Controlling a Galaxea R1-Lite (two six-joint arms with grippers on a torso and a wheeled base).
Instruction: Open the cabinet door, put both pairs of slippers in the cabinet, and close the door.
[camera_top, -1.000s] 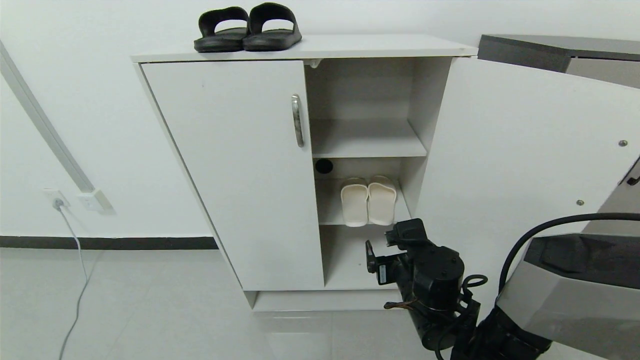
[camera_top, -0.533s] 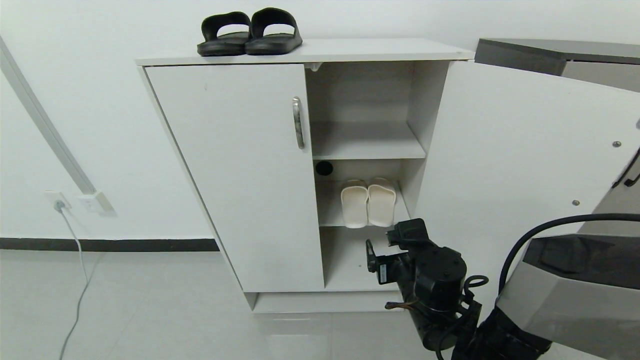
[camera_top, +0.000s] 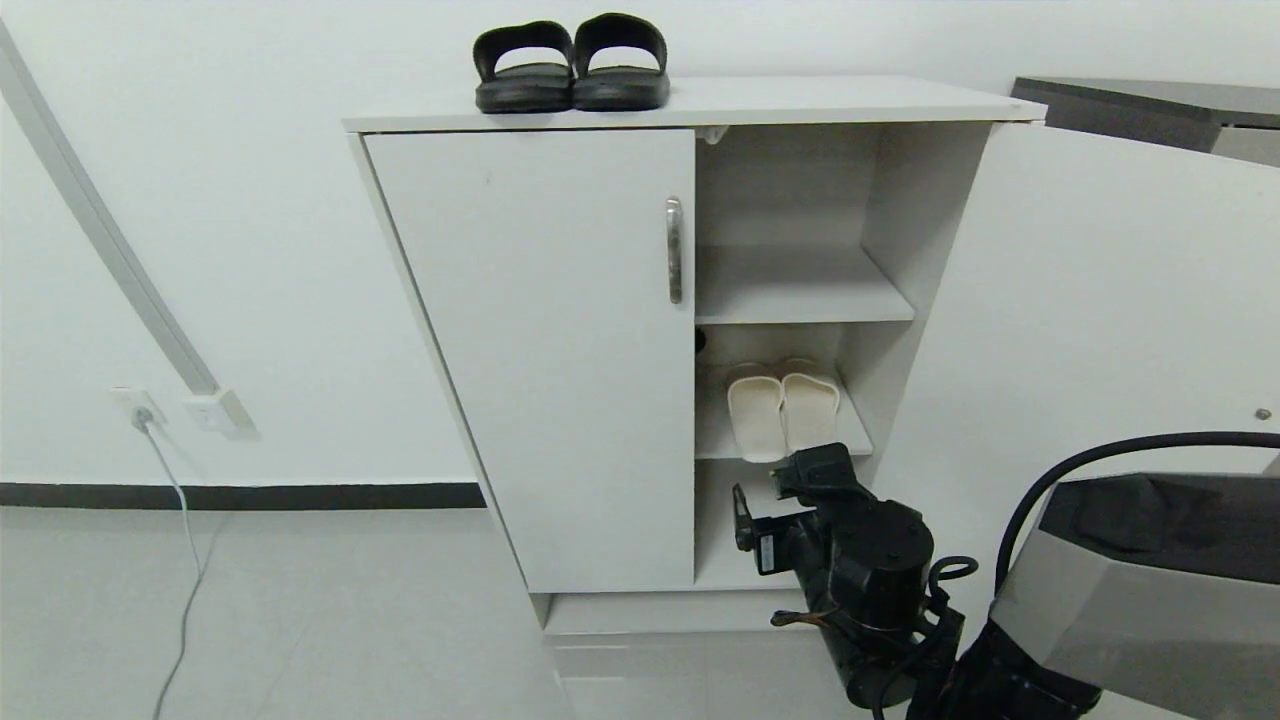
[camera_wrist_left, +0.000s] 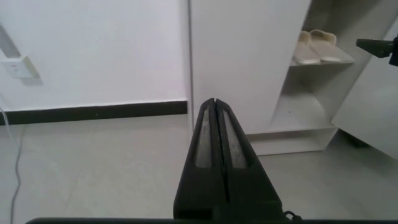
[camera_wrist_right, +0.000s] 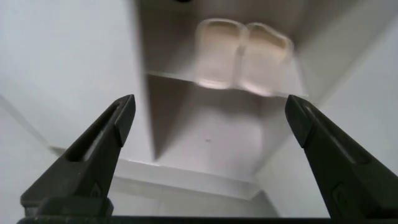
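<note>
Wall (camera_top: 250, 250) behind cabinet (camera_top: 530, 350), right door (camera_top: 1090, 300) wide open; right pincer (camera_top: 765, 488) spread below shelf (camera_top: 715, 440) edge under white slippers (camera_top: 782, 410); left pincer (camera_wrist_left: 214, 106) pressed together.

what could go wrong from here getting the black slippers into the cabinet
The black slippers sit on the cabinet top, far above the open right end effector; a high reach might knock them off. The white slippers lie on the middle shelf, so adding the black pair there could shove them. The open door close beside that end effector could get bumped.
</note>
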